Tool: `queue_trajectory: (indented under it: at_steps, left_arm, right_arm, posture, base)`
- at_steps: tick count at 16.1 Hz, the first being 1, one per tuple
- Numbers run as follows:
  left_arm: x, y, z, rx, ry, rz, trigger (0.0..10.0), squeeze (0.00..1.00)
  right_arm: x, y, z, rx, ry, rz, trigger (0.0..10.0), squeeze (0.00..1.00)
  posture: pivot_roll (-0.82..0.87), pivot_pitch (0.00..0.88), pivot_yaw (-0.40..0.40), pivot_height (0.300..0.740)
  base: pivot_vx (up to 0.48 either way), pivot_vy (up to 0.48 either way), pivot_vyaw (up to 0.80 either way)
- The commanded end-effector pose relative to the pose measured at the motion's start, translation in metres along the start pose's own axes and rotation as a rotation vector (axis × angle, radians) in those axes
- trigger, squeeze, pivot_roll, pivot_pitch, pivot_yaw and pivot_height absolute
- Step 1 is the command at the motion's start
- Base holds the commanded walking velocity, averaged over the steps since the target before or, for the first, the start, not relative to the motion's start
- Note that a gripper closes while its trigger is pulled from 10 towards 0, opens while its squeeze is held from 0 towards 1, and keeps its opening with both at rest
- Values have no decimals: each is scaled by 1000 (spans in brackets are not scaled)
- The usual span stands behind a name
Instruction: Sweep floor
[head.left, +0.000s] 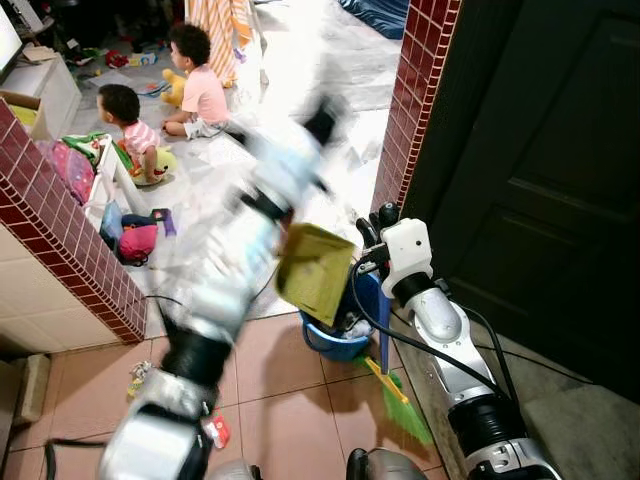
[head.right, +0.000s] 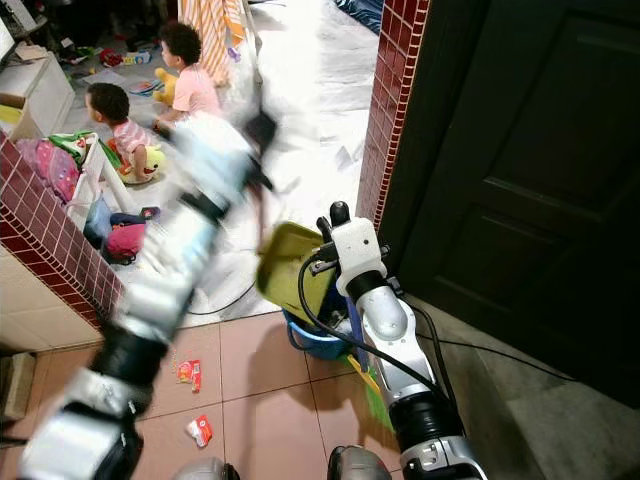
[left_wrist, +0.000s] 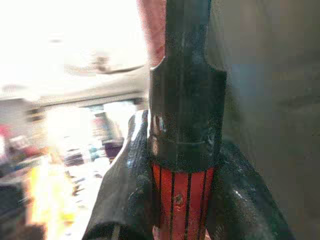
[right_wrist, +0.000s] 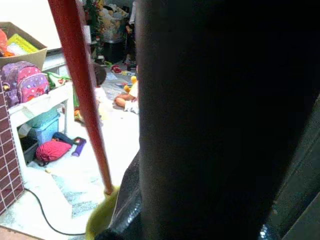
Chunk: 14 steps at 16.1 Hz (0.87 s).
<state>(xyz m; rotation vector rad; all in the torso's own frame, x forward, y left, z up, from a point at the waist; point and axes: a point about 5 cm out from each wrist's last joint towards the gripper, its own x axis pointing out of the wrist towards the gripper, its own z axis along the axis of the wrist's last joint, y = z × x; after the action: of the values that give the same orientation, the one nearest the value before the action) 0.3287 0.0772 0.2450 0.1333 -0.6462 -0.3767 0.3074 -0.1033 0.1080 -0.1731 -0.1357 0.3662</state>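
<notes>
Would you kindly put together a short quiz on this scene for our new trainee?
1. True or false: the left claw is closed on a red-and-black handle.
2. What colour is the bucket on the floor beside the right arm? A) blue B) red C) white
3. Fill in: ____ people sit on the floor of the far room.

Key: 1 true; 2 A; 3 two.

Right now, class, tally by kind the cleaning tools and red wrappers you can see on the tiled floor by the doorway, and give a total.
Blue bucket: 1
Green broom: 1
Yellow-green dustpan: 1
Red wrappers: 2
Total: 5
</notes>
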Motion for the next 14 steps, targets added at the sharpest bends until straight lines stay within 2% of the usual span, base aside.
queue_trajectory:
  at_steps: [1,4,5,7,8,11,12,13,14]
  left_arm:
    - [14,16,34,-7,-141,81,10000,0]
    - [31,50,64,-2,-199,225,10000,0]
    - [33,59,68,25,-201,257,10000,0]
    - [31,73,71,130,-191,289,10000,0]
    - [23,82,62,206,-150,325,10000,0]
    - [-4,96,24,252,39,424,10000,0]
    - [-21,100,-1,259,160,471,10000,0]
    - [-49,97,-31,235,306,522,10000,0]
    - [-60,92,-41,255,336,515,10000,0]
  right_arm:
    - [6,2,10,-14,-48,12,10000,0]
    - [6,5,9,-13,-48,26,10000,0]
    - [6,5,9,-13,-49,27,10000,0]
    - [6,5,8,-12,-45,26,10000,0]
    - [5,6,6,-9,-35,35,10000,0]
    - [4,9,5,-4,-28,60,10000,0]
    - [4,9,5,-4,-28,64,10000,0]
    - [4,10,5,-2,-28,67,10000,0]
    - [4,10,4,1,-29,72,10000,0]
  posture:
    - [-35,0,25,740]
    - [-30,0,24,740]
    - [-30,0,24,740]
    - [-31,0,27,740]
    - [-31,0,27,740]
    - [-27,0,19,740]
    - [-27,0,19,740]
    - [-24,0,15,740]
    - [-23,0,14,740]
  base:
    - [0,0,0]
    - [0,0,0]
    - [0,0,0]
    - [0,0,0]
    - [0,0,0]
    - [0,0,0]
    - [0,0,0]
    - [0,0,0]
    - [0,0,0]
